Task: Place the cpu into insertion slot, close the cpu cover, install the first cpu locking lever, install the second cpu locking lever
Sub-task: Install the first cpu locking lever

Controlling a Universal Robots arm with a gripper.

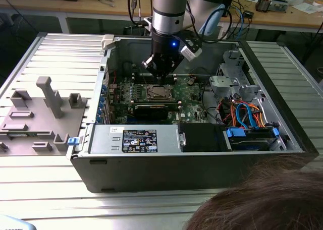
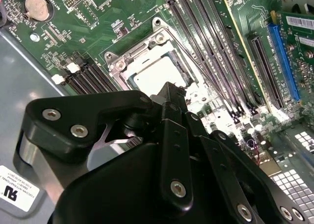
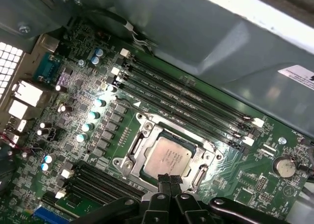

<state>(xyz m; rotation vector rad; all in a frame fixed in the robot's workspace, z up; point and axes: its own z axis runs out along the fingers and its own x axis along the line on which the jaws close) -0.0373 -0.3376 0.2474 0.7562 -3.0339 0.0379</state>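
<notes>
tool, clenched on nothing, hangs inside the open computer case; in the exterior view the cpu sits socketed at the tool's six o'clock, cpu cover lying flat around it.

- Circuit board: green.
- Chip: dull silvery-tan top.
- Cover frame: silver.
- Gripper: black with silver screws.
- Computer case: grey.
- Cables: orange and blue.
- Card slot: blue.
- Table: pale grey with ridged lines.
</notes>
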